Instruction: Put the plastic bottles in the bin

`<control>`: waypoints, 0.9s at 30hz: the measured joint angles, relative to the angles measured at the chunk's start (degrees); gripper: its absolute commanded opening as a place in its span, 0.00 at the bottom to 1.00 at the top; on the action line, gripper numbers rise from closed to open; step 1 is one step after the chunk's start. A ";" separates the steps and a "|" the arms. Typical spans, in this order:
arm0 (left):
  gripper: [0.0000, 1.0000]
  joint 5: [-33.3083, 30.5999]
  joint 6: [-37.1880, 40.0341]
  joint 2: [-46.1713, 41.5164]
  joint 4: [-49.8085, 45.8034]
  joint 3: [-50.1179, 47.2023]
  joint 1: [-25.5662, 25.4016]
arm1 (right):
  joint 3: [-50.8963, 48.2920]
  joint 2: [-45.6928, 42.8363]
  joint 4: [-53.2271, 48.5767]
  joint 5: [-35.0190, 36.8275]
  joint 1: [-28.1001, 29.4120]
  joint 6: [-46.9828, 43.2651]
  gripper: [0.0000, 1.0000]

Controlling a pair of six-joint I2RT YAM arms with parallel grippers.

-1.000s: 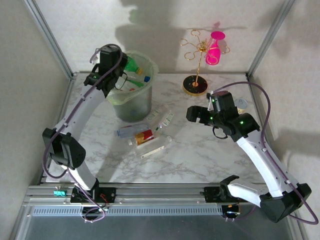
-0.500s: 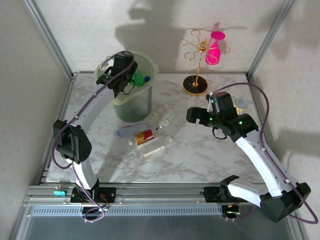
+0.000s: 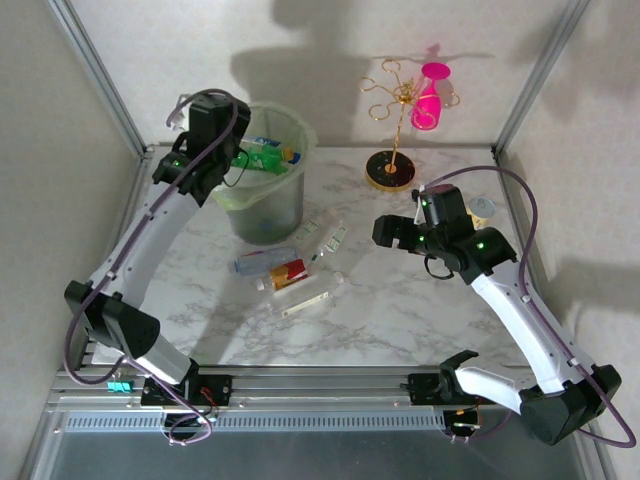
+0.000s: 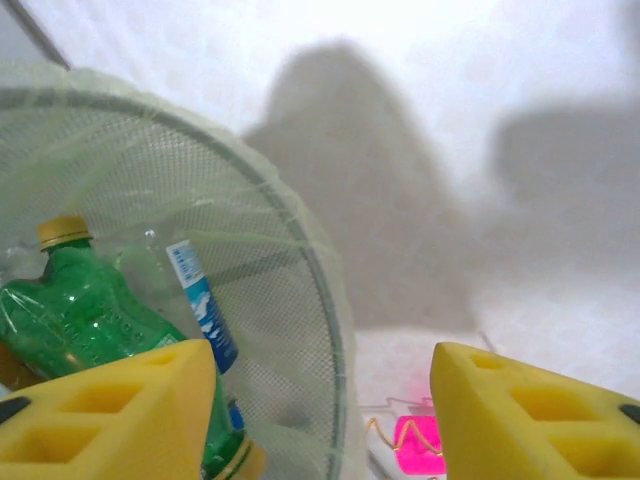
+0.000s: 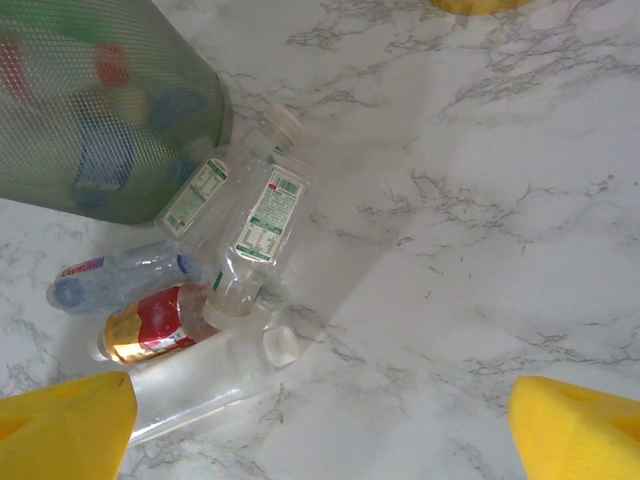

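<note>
1. Left hand (image 4: 322, 385), released and empty, by rim of bin (image 3: 268, 205) at far-left corner of worktop (image 3: 400, 310).
2. Right hand (image 5: 320, 405), likewise released, above plastic bottles (image 5: 250, 225) lying mid-worktop.
3. Risk: touching bottles rolling apart under an off-centre pinch.

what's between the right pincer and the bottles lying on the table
Nothing. In the top view only bare marble table separates the open right pincer from the nearest clear bottles.
</note>
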 measured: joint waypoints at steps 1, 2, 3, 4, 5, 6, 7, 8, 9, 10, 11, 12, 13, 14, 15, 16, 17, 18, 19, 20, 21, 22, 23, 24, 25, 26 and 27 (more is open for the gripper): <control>0.52 0.04 1.29 -0.72 0.37 -0.24 -0.13 | 0.00 0.00 0.17 -0.39 0.00 -0.11 0.91; 0.51 0.26 2.64 -1.36 0.61 -0.46 -0.37 | -0.02 0.02 0.31 -0.83 0.00 -0.17 0.90; 0.50 0.68 4.46 -2.10 1.14 -0.94 -0.83 | -0.11 0.02 0.61 -1.36 0.00 -0.24 0.89; 0.50 1.18 6.38 -3.02 1.70 -1.77 -1.60 | -0.24 0.02 0.92 -2.08 0.00 -0.22 0.89; 0.50 1.68 8.11 -3.91 2.16 -2.80 -2.54 | -0.44 0.04 1.29 -2.49 0.00 -0.22 0.89; 0.50 2.40 10.05 -5.09 2.60 -4.24 -3.80 | -0.79 0.11 1.70 -2.91 0.02 -0.22 0.89; 0.52 3.45 12.41 -6.64 3.10 -6.25 -5.57 | -1.09 0.28 1.97 -3.34 0.17 -0.22 0.88; 0.53 4.48 14.40 -7.96 3.58 -8.02 -7.02 | -1.29 0.61 2.14 -3.72 0.31 -0.20 0.88; 0.53 6.38 17.05 -9.75 4.09 -10.45 -8.85 | -1.62 1.05 2.69 -4.07 0.57 -0.17 0.89; 0.54 8.28 19.82 -11.43 4.66 -12.70 -10.54 | -1.92 1.55 3.17 -4.26 0.87 -0.17 0.88; 0.54 9.88 22.73 -13.38 5.05 -15.28 -12.46 | -2.16 2.23 3.56 -4.50 1.31 -0.15 0.89; 0.54 11.13 25.46 -15.21 4.98 -17.59 -14.29 | -2.43 2.95 3.98 -4.76 1.68 -0.11 0.89; 0.55 12.22 28.06 -16.83 4.72 -19.45 -15.87 | -2.69 3.54 4.46 -5.01 1.99 0.04 0.89; 0.56 12.96 30.75 -18.32 4.00 -21.11 -17.46 | -2.93 4.20 4.81 -5.27 2.25 0.13 0.90; 0.57 13.40 33.09 -19.43 3.19 -22.21 -18.84 | -3.04 4.85 4.98 -5.38 2.34 0.22 0.91; 0.58 13.64 35.23 -20.31 2.38 -23.04 -20.11 | -3.10 5.38 5.33 -5.51 2.45 0.26 0.91; 0.59 13.64 37.40 -21.05 1.46 -23.96 -21.33 | -3.15 5.90 5.81 -5.55 2.47 0.28 0.91; 0.61 13.66 39.23 -21.68 0.63 -25.03 -22.51 | -3.17 6.34 6.23 -5.55 2.51 0.28 0.92; 0.62 13.81 40.70 -22.12 -0.15 -26.10 -23.37 | -3.17 6.71 6.45 -5.53 2.54 0.28 0.92; 0.63 14.12 42.03 -22.34 -1.09 -27.41 -24.20 | -3.17 7.06 6.67 -5.55 2.54 0.26 0.93; 0.64 14.43 43.23 -22.34 -1.99 -28.79 -24.74 | -3.17 7.37 6.84 -5.53 2.54 0.26 0.93; 0.65 14.73 44.02 -22.14 -2.86 -29.83 -25.05 | -3.17 7.54 6.93 -5.51 2.54 0.26 0.93; 0.66 15.17 44.78 -21.64 -4.07 -31.01 -25.22 | -3.17 7.72 6.99 -5.49 2.54 0.26 0.93; 0.67 15.37 45.38 -20.83 -5.16 -31.93 -25.40 | -3.19 7.74 7.08 -5.40 2.54 0.28 0.93; 0.68 15.61 45.86 -19.80 -6.12 -32.59 -25.44 | -3.21 7.74 7.15 -5.29 2.54 0.26 0.93; 0.69 15.80 46.29 -18.51 -6.99 -33.00 -25.57 | -3.21 7.72 7.15 -5.16 2.54 0.26 0.94; 0.70 15.98 46.71 -16.87 -7.91 -33.27 -25.79 | -3.26 7.74 7.19 -5.11 2.54 0.26 0.93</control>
